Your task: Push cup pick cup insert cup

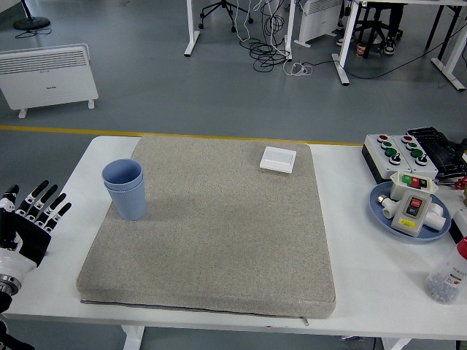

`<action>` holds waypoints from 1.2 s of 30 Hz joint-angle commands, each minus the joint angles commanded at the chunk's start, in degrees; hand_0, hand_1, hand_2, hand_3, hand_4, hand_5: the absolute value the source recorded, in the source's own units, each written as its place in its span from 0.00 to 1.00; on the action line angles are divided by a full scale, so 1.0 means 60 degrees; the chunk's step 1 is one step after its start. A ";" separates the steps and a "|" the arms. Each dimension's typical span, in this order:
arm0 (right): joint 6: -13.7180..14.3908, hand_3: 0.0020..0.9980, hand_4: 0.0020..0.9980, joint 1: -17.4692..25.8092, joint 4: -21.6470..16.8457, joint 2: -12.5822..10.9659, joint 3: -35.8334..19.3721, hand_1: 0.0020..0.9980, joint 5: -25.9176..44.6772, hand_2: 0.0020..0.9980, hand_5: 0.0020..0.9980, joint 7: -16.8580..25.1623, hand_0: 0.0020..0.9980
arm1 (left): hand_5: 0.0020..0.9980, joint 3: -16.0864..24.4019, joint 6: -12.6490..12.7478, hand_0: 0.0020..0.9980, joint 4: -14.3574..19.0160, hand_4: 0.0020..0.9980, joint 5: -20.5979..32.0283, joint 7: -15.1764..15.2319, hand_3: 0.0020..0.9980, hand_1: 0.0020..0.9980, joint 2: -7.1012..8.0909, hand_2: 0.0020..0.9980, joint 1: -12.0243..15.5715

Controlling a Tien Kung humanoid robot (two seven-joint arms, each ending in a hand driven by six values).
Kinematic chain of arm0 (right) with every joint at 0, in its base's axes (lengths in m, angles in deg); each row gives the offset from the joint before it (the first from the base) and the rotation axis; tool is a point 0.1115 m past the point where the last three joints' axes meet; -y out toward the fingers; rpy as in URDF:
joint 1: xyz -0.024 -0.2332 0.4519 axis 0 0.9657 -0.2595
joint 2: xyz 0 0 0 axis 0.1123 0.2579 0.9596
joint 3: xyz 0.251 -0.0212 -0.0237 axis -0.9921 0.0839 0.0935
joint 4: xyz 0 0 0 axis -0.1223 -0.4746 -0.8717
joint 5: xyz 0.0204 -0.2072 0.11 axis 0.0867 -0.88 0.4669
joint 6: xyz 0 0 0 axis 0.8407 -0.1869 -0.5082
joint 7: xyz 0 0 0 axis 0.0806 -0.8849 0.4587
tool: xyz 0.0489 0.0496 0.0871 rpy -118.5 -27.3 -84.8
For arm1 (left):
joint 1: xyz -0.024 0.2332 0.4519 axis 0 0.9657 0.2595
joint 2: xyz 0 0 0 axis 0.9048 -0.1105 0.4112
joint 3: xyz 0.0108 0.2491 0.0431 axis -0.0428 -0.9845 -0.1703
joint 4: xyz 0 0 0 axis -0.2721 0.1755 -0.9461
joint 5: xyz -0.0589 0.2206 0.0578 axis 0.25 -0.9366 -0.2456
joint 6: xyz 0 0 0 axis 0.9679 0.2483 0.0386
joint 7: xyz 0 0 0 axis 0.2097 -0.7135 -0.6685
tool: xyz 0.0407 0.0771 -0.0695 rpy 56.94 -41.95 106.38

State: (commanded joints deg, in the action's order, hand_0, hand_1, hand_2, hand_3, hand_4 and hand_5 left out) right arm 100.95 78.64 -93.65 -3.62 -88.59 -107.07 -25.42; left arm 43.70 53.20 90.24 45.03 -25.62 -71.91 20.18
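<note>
Left hand's (29, 224) wrist and clear bottle (446, 275) both cut by picture edges.

We are in a robotics lab: push-button control boxes (398, 149) on our white surface (350, 240), cable tangles (273, 51) on the grey floor, a panel heater (47, 74), desk legs (192, 28) behind.

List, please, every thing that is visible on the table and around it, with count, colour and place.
Grey fabric mat: one, covers the table's middle.
Blue plastic cups: two, nested, upright, mat's left side.
White square box: one, mat's far edge.
Blue round plate: one, right side, holds a grey switch box.
White button boxes: two, far right.
Clear bottle: one, red cap, near right.
White table: one.
White heater: one, floor, far left.
Left hand: black, fingers spread, left edge.
</note>
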 joint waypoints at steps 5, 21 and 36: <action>-0.0005 0.58 0.10 -0.0022 0.0000 -0.0004 -0.0005 0.58 -0.0030 0.58 0.54 -0.0013 0.68 | 1.00 -0.0043 0.0000 0.85 -0.0087 0.63 -0.0028 -0.0089 0.86 0.86 -0.0027 0.93 0.0034; -0.0019 0.58 0.10 -0.0085 0.0000 0.0001 -0.0072 0.58 -0.0093 0.58 0.54 0.0000 0.68 | 1.00 0.0022 0.0088 0.86 -0.0244 0.63 -0.0162 -0.0054 0.87 0.87 -0.0107 0.94 -0.0065; -0.0035 0.57 0.09 -0.0116 0.0000 -0.0027 -0.0127 0.58 -0.0190 0.58 0.55 -0.0009 0.67 | 1.00 0.0079 0.0237 0.87 -0.0215 0.62 -0.0228 0.0001 0.86 0.87 -0.0112 0.94 0.0060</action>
State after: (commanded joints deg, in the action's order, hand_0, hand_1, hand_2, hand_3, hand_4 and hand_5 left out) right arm 100.74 77.94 -93.65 -3.78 -89.35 -108.21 -25.47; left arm 44.17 54.63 88.95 43.66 -25.61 -72.58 20.54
